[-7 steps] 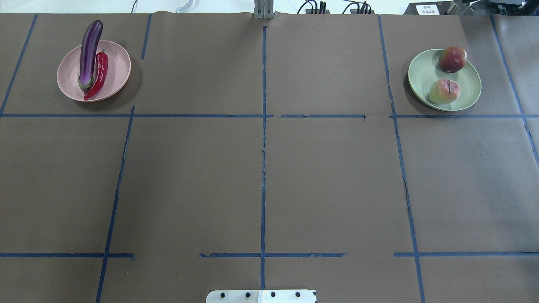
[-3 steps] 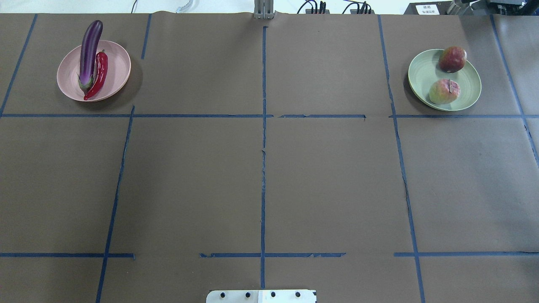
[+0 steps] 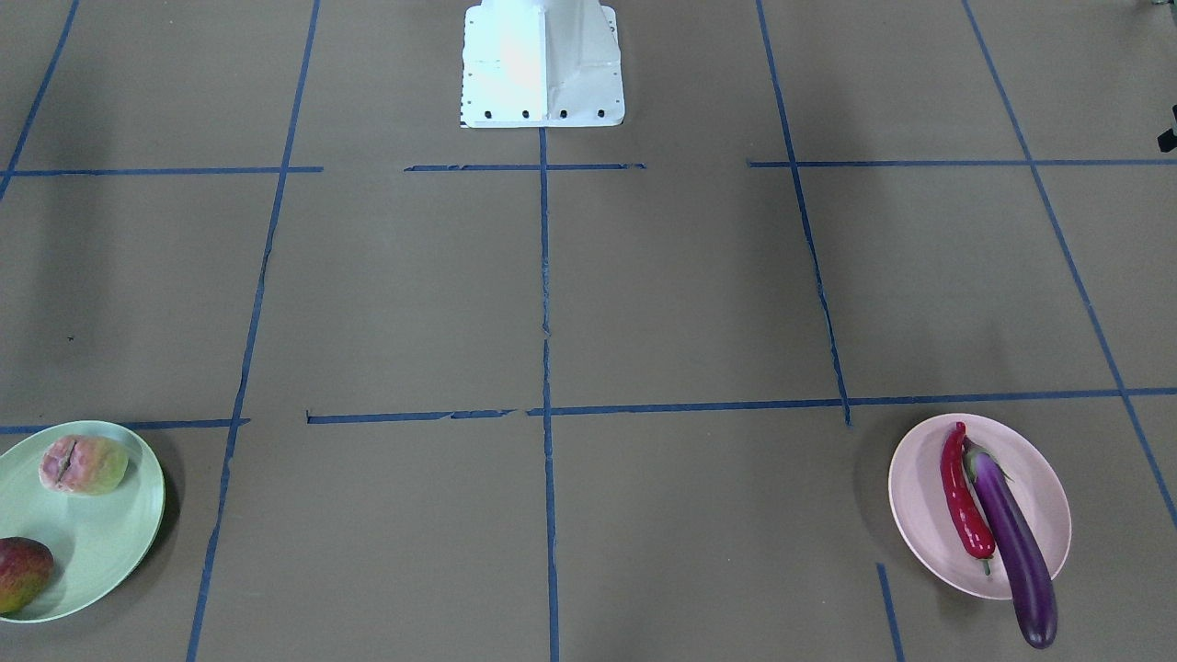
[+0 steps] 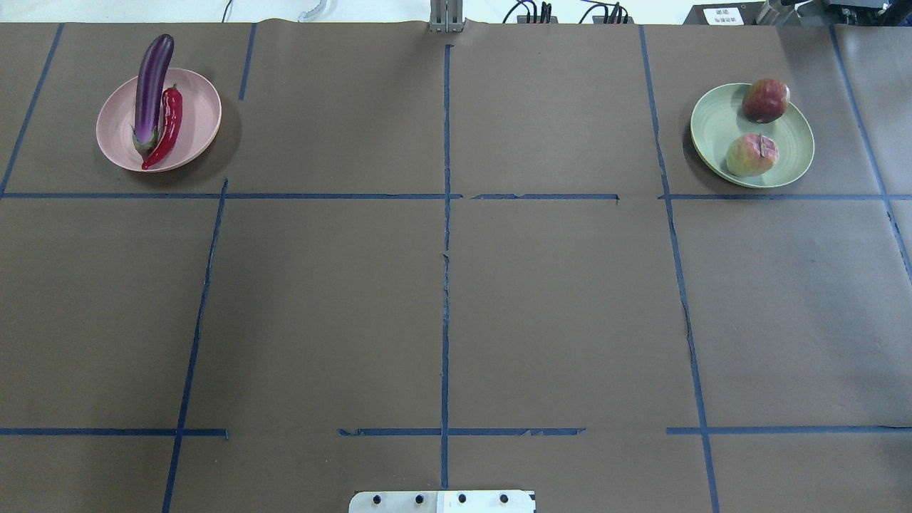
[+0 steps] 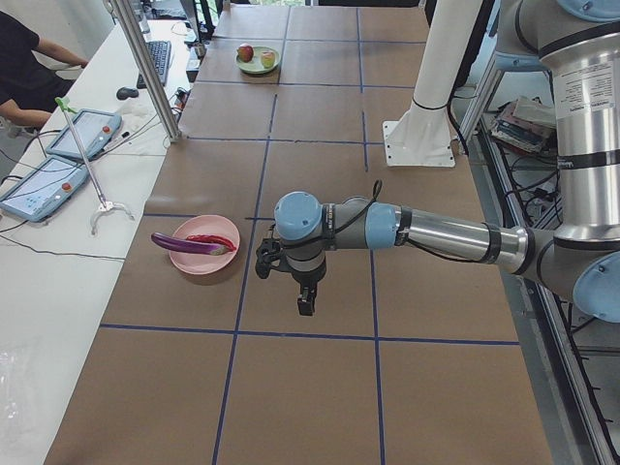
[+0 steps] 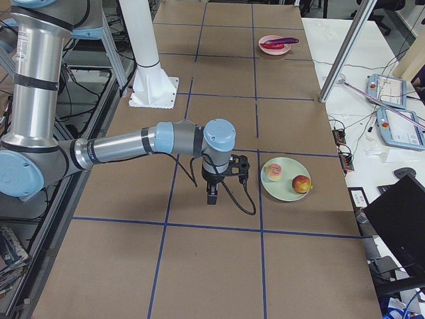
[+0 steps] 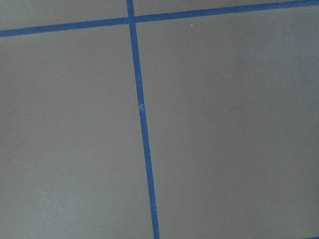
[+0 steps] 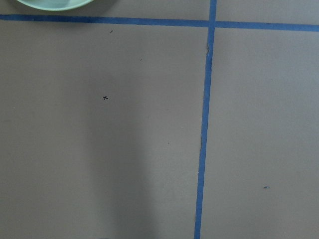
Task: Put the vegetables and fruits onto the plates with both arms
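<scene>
Bench (image 4: 456, 299): vegetables (image 4: 152, 89) on pink plate (image 4: 196, 121), fruits (image 4: 752, 154) on green plate (image 4: 716, 125), well clear of jaws (opening unreadable). Likely done; next, retract.

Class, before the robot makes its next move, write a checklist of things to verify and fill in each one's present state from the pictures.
1. Eggplant on the pink plate: ok, though its far end overhangs the rim.
2. Red chili pepper on the pink plate, beside the eggplant: ok.
3. Peach on the green plate: ok.
4. Pomegranate on the green plate: ok, close to the rim.
5. Left tool and right tool open: cannot tell, as they show only in the side views.
6. Both tools apart from the plates: ok.
</scene>
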You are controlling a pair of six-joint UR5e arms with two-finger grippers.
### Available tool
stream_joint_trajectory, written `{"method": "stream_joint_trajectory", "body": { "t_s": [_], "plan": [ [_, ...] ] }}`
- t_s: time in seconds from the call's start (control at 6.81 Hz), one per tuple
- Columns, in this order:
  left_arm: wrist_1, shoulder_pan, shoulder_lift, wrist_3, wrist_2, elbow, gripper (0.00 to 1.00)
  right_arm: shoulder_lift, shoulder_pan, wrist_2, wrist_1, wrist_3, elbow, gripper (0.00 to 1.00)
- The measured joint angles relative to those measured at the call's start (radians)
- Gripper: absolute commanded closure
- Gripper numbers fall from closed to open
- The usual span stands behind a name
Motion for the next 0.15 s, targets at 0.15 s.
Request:
{"method": "stream_joint_trajectory", "body": {
  "t_s": [0.15],
  "plan": [
    [0.0,0.0,0.0,0.0,0.001,-0.001,0.0,0.0,0.0,0.0,0.0,0.0,0.0,0.0]
  ]
}}
